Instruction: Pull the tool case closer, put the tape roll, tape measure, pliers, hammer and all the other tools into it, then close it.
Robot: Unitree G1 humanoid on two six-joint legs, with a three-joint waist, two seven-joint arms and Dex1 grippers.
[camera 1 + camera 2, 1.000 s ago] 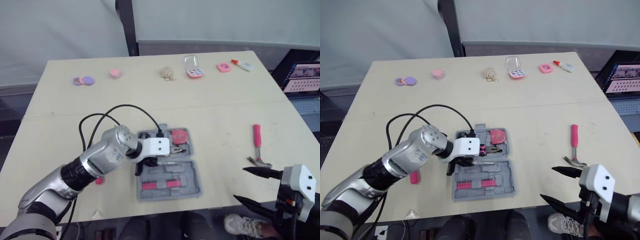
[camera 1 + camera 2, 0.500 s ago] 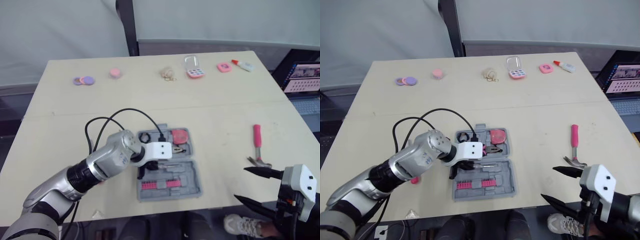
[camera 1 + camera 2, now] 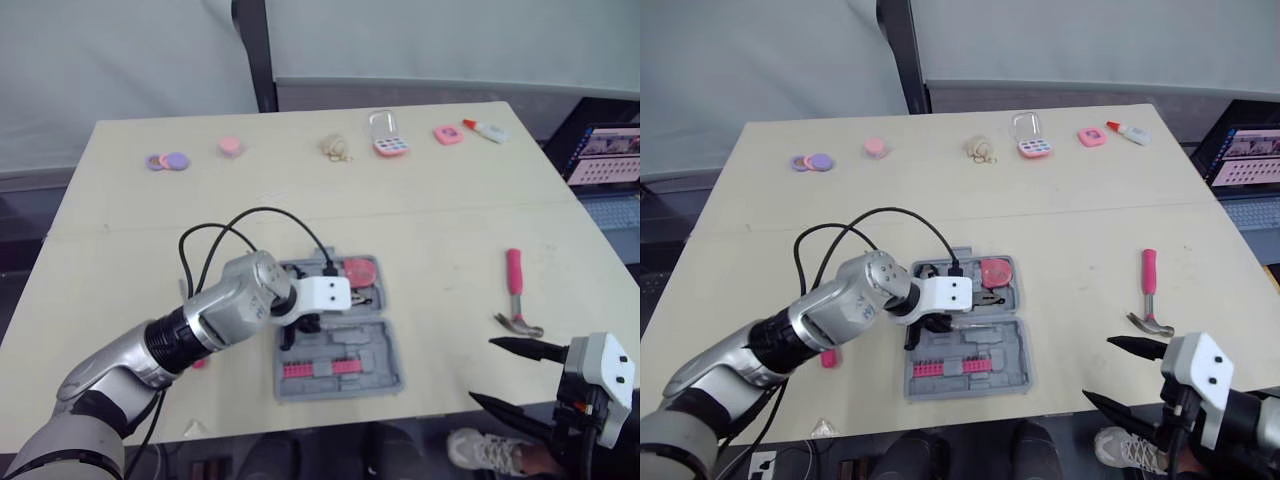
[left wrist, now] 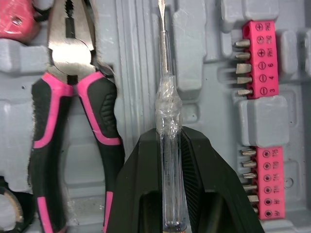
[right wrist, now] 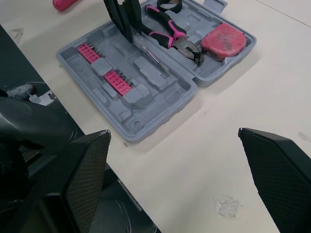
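The grey tool case [image 3: 388, 352] lies open near the table's front edge. Its far half holds a pink tape measure [image 3: 360, 272], pink-handled pliers [image 4: 73, 92] and a black tape roll [image 3: 290, 272]. Pink bit strips [image 4: 257, 58] sit in the near half. My left gripper [image 4: 167, 141] hovers low over the case, shut on a clear-handled screwdriver [image 4: 165, 102] whose shaft points along the case's middle ridge. A pink-handled hammer [image 3: 515, 290] lies on the table to the right. My right gripper [image 3: 482, 370] hangs open by the front right edge, apart from the hammer.
Small items line the far edge: purple discs [image 3: 167, 160], a pink puck [image 3: 230, 146], a beige lump [image 3: 337, 148], a clear box [image 3: 385, 135] and a glue bottle [image 3: 483, 129]. A pink-handled tool [image 3: 200, 362] lies beside my left arm. A laptop [image 3: 610, 165] stands off the right side.
My left gripper has shifted a little to the right over the case, still holding the screwdriver, covering more of the pliers. The right gripper has stayed put.
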